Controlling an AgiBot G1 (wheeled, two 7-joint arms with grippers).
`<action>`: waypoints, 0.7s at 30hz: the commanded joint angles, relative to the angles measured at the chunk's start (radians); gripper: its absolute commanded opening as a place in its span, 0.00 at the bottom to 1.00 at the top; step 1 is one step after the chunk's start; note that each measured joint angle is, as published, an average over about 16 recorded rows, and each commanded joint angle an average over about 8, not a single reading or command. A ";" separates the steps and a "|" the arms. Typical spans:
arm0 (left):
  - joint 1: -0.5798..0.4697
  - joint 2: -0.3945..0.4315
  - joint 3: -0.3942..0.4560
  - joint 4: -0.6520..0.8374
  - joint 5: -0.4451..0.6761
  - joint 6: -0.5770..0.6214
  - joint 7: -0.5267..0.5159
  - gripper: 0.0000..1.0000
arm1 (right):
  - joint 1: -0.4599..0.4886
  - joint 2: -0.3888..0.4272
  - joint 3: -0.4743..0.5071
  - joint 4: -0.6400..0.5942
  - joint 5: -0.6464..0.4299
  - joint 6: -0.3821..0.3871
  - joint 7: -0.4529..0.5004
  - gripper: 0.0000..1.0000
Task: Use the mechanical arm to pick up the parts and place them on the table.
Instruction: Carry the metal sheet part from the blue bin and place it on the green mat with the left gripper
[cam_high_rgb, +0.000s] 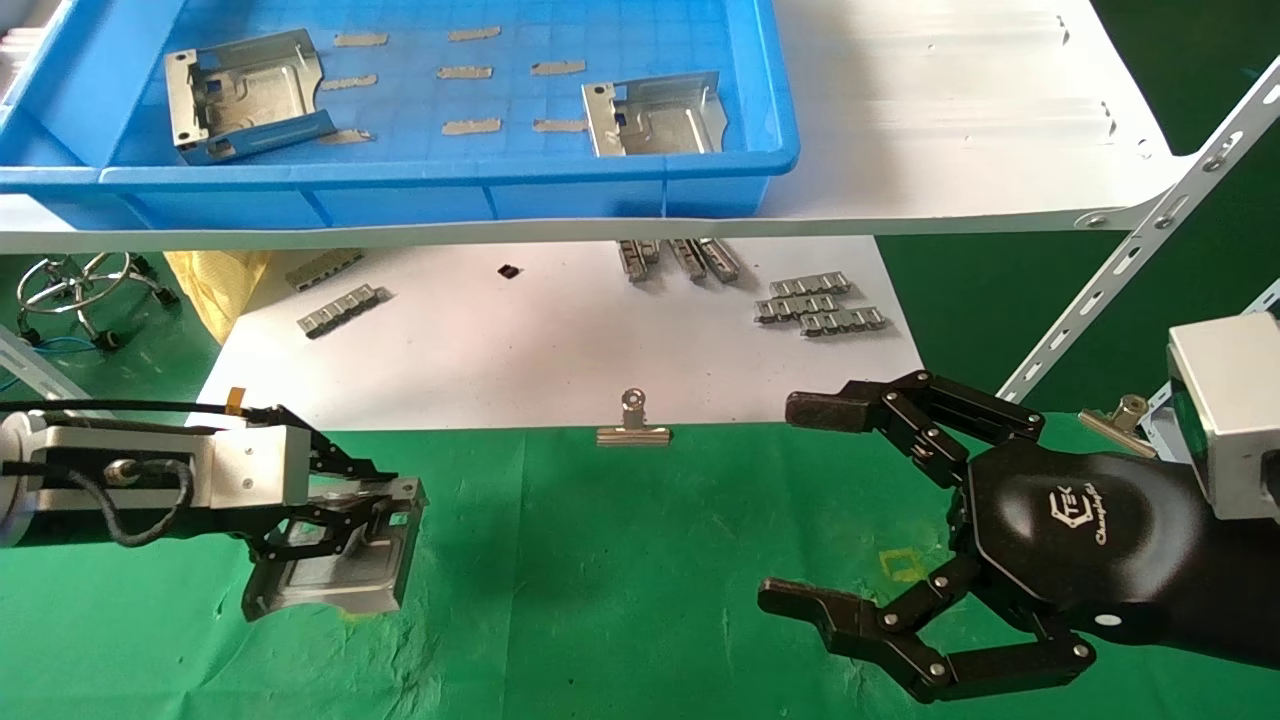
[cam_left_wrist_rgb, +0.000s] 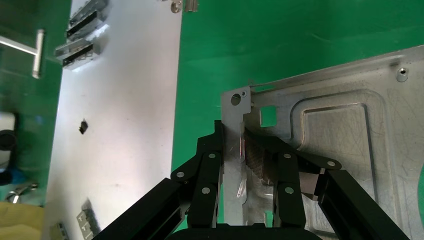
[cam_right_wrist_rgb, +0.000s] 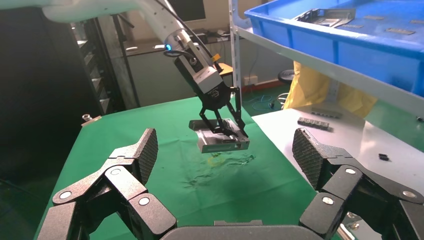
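- Head view: left gripper (cam_high_rgb: 345, 522) carries a part (cam_high_rgb: 340, 560) above the green table (cam_high_rgb: 620, 600) near its left edge, jaws clamped on one bent-up wall — lower it level before letting go.
- Right gripper (cam_high_rgb: 800, 505) — fingers spread, holding nothing — hangs over the right side; two parts (cam_high_rgb: 245, 95) wait in the blue bin (cam_high_rgb: 450, 190).

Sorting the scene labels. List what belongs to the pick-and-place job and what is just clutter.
Job:
- left hand, shut on a part
- right hand, open
- two parts in the blue bin
- green table

Clutter:
- ridged strips
- binder clip
- yellow bag
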 joint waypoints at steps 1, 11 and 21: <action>0.028 -0.010 -0.001 -0.018 -0.009 -0.027 0.012 0.00 | 0.000 0.000 0.000 0.000 0.000 0.000 0.000 1.00; 0.119 -0.058 0.008 -0.113 -0.005 -0.125 0.039 0.68 | 0.000 0.000 0.000 0.000 0.000 0.000 0.000 1.00; 0.146 -0.068 0.024 -0.127 0.032 -0.169 0.010 1.00 | 0.000 0.000 0.000 0.000 0.000 0.000 0.000 1.00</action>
